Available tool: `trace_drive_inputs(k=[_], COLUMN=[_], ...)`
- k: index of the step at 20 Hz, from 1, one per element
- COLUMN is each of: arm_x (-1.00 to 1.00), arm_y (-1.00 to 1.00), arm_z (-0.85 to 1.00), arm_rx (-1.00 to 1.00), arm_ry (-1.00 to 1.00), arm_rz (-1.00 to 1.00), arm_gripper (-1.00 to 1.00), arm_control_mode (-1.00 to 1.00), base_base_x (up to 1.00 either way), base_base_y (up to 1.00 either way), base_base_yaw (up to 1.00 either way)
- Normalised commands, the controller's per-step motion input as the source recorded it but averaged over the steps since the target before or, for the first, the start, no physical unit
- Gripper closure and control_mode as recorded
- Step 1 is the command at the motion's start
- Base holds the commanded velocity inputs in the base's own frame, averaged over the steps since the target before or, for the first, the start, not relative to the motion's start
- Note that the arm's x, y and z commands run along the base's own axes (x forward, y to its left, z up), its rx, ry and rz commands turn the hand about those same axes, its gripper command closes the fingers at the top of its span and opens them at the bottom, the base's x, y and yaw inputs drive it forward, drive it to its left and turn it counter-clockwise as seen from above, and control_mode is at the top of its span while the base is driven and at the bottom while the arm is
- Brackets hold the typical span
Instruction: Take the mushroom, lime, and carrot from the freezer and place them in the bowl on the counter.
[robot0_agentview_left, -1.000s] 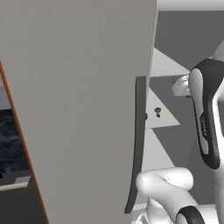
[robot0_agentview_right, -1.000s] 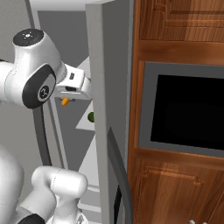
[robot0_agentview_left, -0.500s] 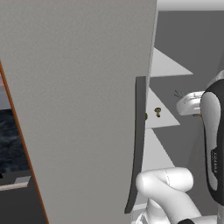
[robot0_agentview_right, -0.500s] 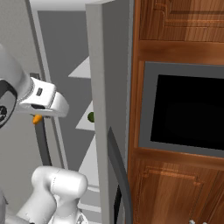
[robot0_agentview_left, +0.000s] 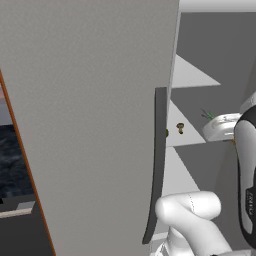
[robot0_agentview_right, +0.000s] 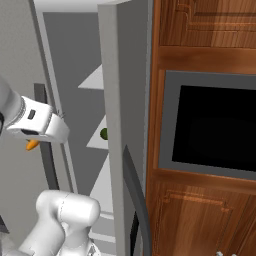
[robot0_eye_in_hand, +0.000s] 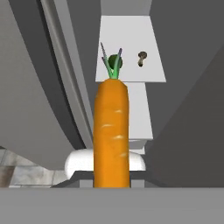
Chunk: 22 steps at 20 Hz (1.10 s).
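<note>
I've drawn my gripper (robot0_agentview_right: 32, 145) back out of the freezer (robot0_agentview_right: 117, 75), jaws apparently pinching the carrot (robot0_eye_in_hand: 111, 133); lime (robot0_eye_in_hand: 115, 61) and mushroom (robot0_eye_in_hand: 142, 56) wait on the shelf.

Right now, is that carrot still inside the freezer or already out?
Out. The carrot sits in the shut gripper, away from the shelf where the lime and mushroom lie.
</note>
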Motion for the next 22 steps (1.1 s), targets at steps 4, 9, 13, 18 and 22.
trace_drive_inputs(k=[4, 9, 13, 18, 22], arm_x=[-0.23, -0.06, 0.00, 0.00, 0.00], arm_y=[0.00, 0.00, 0.00, 0.00, 0.00], arm_z=[-0.07, -0.01, 0.00, 0.00, 0.00], arm_rx=[0.00, 0.00, 0.00, 0.00, 0.00], arm_ry=[0.00, 0.00, 0.00, 0.00, 0.00], arm_rz=[-0.02, -0.01, 0.00, 0.00, 0.00], arm_gripper=[1.00, 1.00, 1.00, 1.00, 1.00], arm_control_mode=[-1.00, -1.00, -1.00, 1.00, 1.00], base_base_x=[0.00, 0.00, 0.00, -0.19, -0.85], base_base_y=[0.00, 0.00, 0.00, 0.00, 0.21], base_base_yaw=[0.00, 0.00, 0.00, 0.00, -0.01])
